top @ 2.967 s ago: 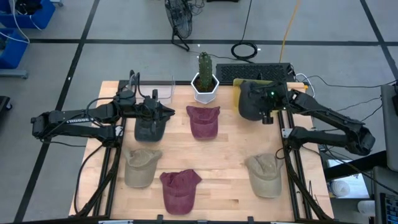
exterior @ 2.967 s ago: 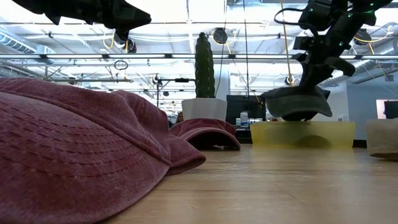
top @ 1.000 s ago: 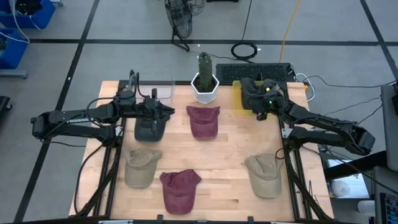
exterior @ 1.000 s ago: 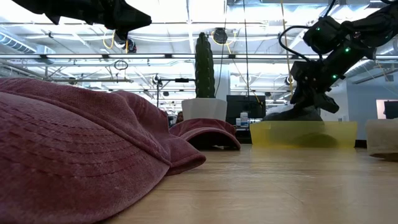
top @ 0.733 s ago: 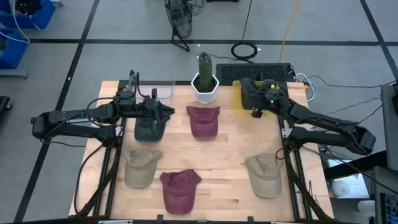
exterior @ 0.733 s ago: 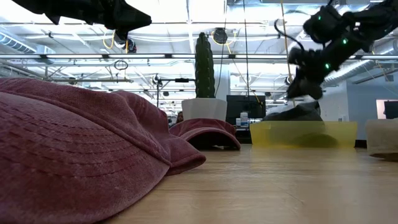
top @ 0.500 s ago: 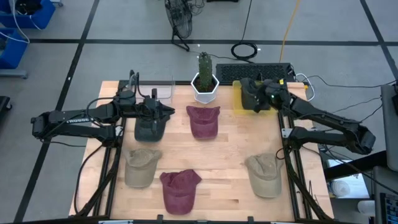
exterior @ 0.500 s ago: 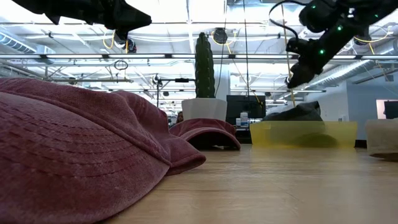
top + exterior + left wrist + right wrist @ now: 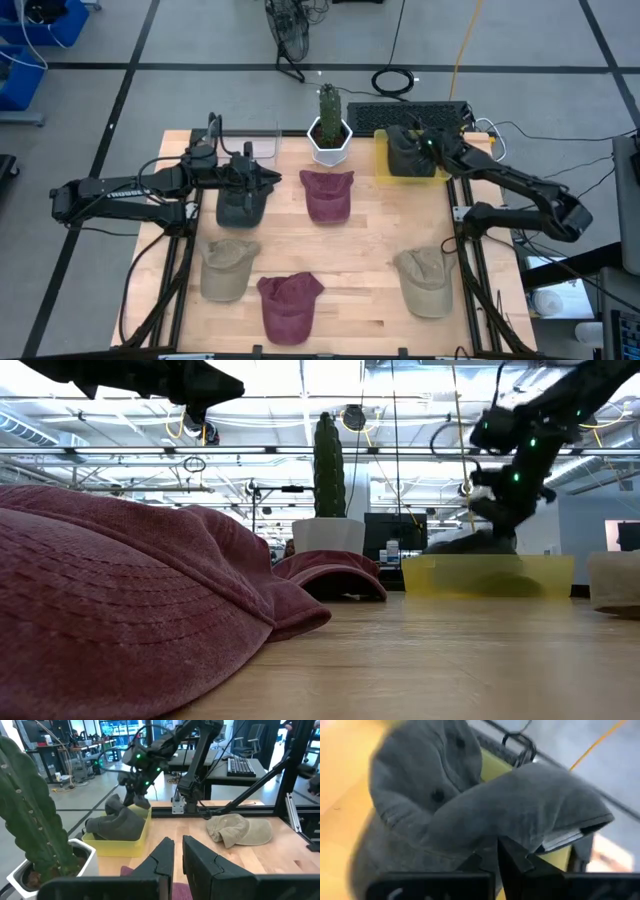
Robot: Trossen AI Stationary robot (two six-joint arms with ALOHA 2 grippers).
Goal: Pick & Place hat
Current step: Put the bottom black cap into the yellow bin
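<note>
Overhead and level views of a wooden table [image 9: 370,270] with two robot arms and several hats. A dark grey hat [image 9: 408,155] lies crumpled in a yellow bin [image 9: 384,164] at the far right corner of the table, beside a potted cactus [image 9: 329,128] in a white pot; in the left wrist view the same grey hat [image 9: 120,822] fills the yellow bin [image 9: 122,847]. The right gripper [image 9: 432,146] hangs over the bin just above the hat, its fingers pressed together with nothing between them; in the right wrist view the closed fingers [image 9: 515,855] sit right against the grey fabric [image 9: 470,815], and whether they touch it cannot be told. In the low view the right gripper [image 9: 497,510] shows above the bin's rim. The left gripper [image 9: 268,178] hovers over a second dark hat [image 9: 241,205] near the far left of the table, its fingers almost together and empty, as the left wrist view shows [image 9: 177,856]. A maroon hat [image 9: 327,194] lies in the middle of the table, another maroon hat [image 9: 288,305] at the near edge, a tan hat [image 9: 226,268] on the near left and a tan hat [image 9: 425,280] on the near right. A clear container [image 9: 262,148] stands at the far left edge, and a black mesh-textured panel lies behind the bin.
</note>
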